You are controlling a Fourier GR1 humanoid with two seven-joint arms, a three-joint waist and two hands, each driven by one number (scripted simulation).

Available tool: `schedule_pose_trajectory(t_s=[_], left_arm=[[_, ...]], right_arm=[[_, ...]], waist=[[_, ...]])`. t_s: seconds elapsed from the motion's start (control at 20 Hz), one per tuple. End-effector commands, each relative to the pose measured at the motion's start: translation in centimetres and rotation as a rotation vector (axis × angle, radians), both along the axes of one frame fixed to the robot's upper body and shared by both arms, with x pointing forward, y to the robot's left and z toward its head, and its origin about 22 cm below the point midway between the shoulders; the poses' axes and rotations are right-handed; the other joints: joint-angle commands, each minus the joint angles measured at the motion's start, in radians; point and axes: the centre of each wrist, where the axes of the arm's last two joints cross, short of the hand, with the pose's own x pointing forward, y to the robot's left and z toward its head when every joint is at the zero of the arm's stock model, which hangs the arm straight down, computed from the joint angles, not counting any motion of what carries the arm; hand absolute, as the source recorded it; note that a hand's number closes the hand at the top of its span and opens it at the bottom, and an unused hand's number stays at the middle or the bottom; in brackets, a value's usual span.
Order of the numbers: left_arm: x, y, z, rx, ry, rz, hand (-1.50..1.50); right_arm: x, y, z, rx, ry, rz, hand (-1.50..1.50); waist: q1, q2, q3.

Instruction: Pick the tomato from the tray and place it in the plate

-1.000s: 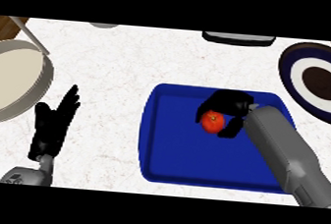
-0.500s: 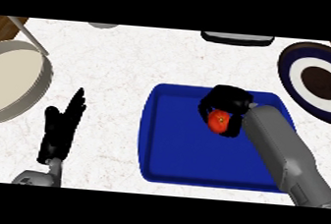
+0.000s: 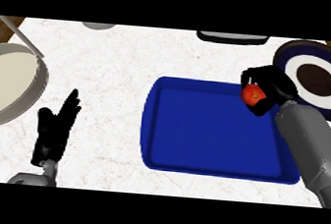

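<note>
Tomato (image 3: pixel 253 94) is gripped by the right hand (image 3: pixel 272 88) fingers over the tray's (image 3: pixel 210 137) upper-right corner, near the plate (image 3: pixel 316 79). Left hand (image 3: pixel 54 130) is rested released at lower left.

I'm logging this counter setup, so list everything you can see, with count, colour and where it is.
tomato: one, red, held in the right hand above the tray's far right corner
tray: one, blue, centre of the counter
plate: one, dark blue rim, white ring, brown centre, far right
pan with a handle: one, grey with cream inside, left edge
grey object: one, far edge, cut off
dark object: one, far edge, cut off
counter: one, white marbled
left hand: one, black, open, lower left
right hand: one, black, curled round the tomato
</note>
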Motion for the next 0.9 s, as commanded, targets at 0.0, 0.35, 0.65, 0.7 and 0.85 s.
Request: schedule_pose_trajectory(t_s=[0.0, 0.35, 0.65, 0.7, 0.85], left_arm=[[-0.9, 0.7, -0.4, -0.004, 0.015, -0.017, 0.0], [0.9, 1.1, 0.9, -0.004, -0.015, -0.002, 0.0], [0.8, -1.5, -0.1, -0.002, 0.001, -0.027, 0.0], [0.4, -0.5, -0.3, -0.021, -0.006, 0.013, 0.0], [0.7, 0.6, 1.4, -0.017, 0.021, -0.019, 0.0]], right_arm=[[-0.7, -3.7, 0.6, 0.016, -0.187, -0.218, 1.5], [-1.5, -4.6, 4.7, 0.174, -0.514, -0.347, 1.5], [-2.8, -8.1, 7.9, 0.204, -0.518, -0.497, 1.5], [-2.9, -7.1, 7.8, 0.236, -0.504, -0.503, 1.5], [-3.7, -10.5, 6.7, 0.209, -0.5, -0.559, 1.5]], waist=[[0.009, 0.0, 0.0], [-0.005, -0.004, -0.001], [0.008, 0.001, -0.001], [0.012, 0.0, -0.001], [0.015, 0.002, 0.0]])
